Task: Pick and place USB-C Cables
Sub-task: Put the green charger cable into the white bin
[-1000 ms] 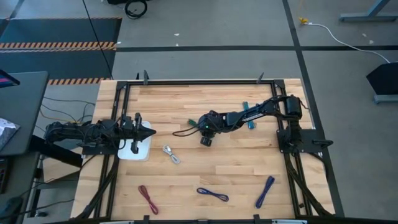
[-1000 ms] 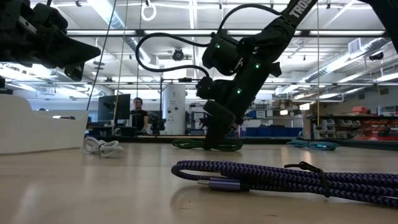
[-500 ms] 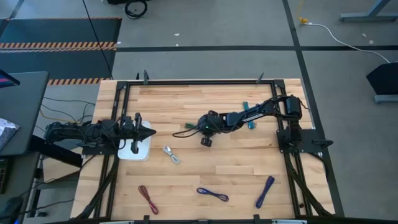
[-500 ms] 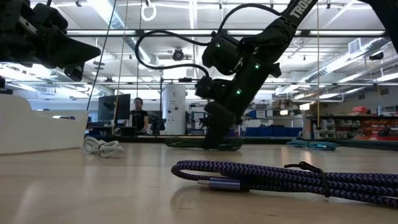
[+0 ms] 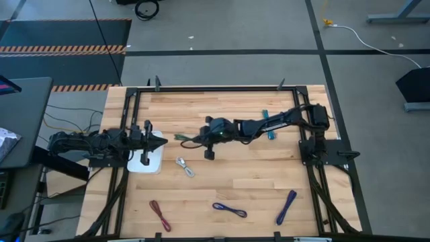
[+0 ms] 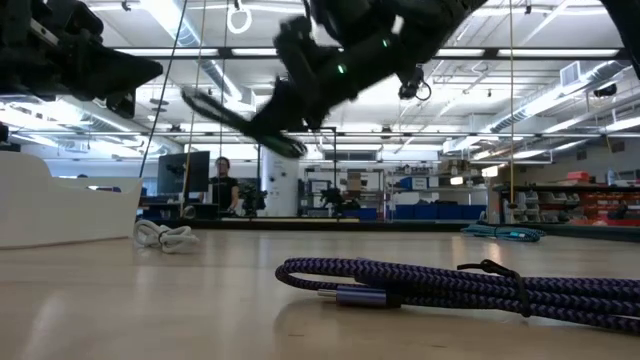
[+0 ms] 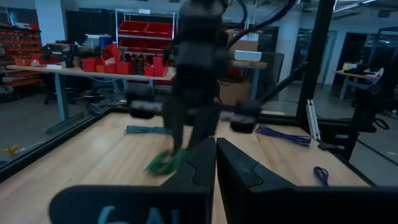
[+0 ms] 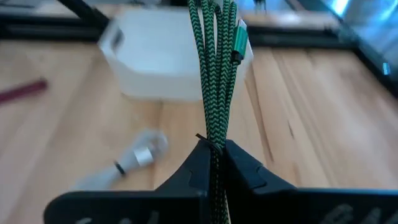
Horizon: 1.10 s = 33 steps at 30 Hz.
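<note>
My right gripper (image 5: 201, 140) hangs over the table's middle, shut on the green USB-C cable (image 5: 185, 138), a small bundle that points toward the white tray (image 5: 146, 161). My left gripper (image 5: 161, 142) stays shut and empty above the tray's far right corner. The silver-white cable (image 5: 185, 167) lies just right of the tray. Along the near edge lie the dark red cable (image 5: 160, 215), the blue cable (image 5: 230, 210) and the purple cable (image 5: 286, 207). The teal cable (image 5: 269, 124) lies under the right arm. My right gripper pinches the green bundle between its two fingers near one end (image 8: 214, 144), several strands together. The fingers come from the table's right, slanting down, and lie along the bundle. The rest sticks out ahead of them, lifted clear of the table, with a connector (image 8: 239, 38) at the free end.
A black frame (image 5: 215, 88) runs around the wooden table top. Bare wood lies between the tray and the table's middle. A person (image 6: 221, 180) stands far off in the room behind the table.
My right gripper was down on the green cable at the table's middle. It has taken hold, risen and moved toward the table's left edge, tipping up from a steep slant. The cable has come clear of the table and now sticks out toward the tray.
</note>
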Tool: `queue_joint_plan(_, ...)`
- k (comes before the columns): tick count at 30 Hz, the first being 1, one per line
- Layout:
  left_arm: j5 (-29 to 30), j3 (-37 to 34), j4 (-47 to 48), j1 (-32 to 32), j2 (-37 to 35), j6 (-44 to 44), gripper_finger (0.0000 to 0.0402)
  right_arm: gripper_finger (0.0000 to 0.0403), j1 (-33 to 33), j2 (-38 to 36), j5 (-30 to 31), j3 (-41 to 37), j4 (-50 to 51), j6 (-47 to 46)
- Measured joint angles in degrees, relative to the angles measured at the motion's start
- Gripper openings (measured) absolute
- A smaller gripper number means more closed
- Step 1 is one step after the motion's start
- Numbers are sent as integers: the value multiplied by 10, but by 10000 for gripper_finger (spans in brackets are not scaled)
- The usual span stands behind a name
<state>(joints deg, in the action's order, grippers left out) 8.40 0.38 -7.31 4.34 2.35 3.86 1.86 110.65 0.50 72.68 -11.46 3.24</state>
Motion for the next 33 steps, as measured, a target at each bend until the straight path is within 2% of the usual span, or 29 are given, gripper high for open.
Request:
queue_joint_plan(5,0,0,-2,0,0,-1,21,24,-19,0,0,59,24,17)
queue_joint_plan(11,-1,0,4,0,0,-7,30,24,-37,-1,0,70,27,30)
queue_joint_plan(14,-1,0,7,0,0,-7,66,24,-38,-1,0,70,26,35)
queue_joint_plan(21,-1,0,11,0,0,-5,202,24,-31,-1,10,70,7,45)
queue_joint_plan(24,-1,0,-6,0,0,0,246,24,-27,-1,10,71,5,45)
queue_joint_plan(28,-1,0,-37,0,6,0,278,24,-30,-1,10,71,-11,45)
queue_joint_plan(33,-1,0,-101,0,32,-1,283,24,-33,-1,9,71,-14,43)
